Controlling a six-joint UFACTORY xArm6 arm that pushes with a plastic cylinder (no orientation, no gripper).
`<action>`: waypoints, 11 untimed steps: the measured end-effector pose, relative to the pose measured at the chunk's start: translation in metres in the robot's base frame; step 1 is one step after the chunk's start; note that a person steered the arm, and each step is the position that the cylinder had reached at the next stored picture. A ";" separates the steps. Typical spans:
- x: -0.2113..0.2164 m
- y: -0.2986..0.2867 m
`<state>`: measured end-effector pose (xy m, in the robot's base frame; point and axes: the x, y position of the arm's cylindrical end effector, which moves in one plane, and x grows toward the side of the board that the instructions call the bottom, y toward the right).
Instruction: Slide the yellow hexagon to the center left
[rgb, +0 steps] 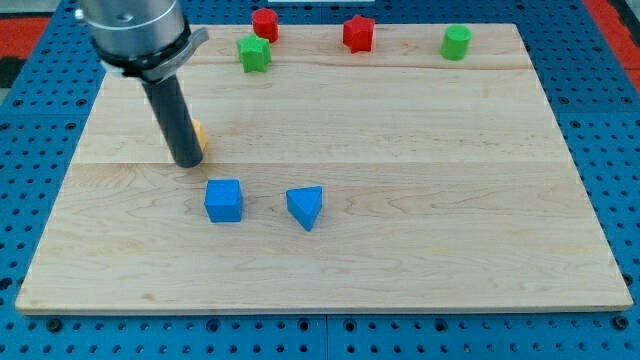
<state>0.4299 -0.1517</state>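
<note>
The yellow hexagon (199, 136) lies at the board's left, mostly hidden behind my rod; only a thin yellow-orange edge shows to the rod's right. My tip (188, 161) rests on the board right against the hexagon's left and lower side. The rod rises up and to the view's left into the arm's grey body at the top left.
A blue cube (224, 200) and a blue triangular block (306, 207) lie below the tip. Along the top edge stand a green star-like block (254, 53), a red cylinder (265, 24), a red star (358, 33) and a green cylinder (456, 42). The wooden board (420, 180) sits on a blue pegboard.
</note>
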 end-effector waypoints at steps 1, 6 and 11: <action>-0.007 0.013; -0.048 -0.011; -0.062 -0.069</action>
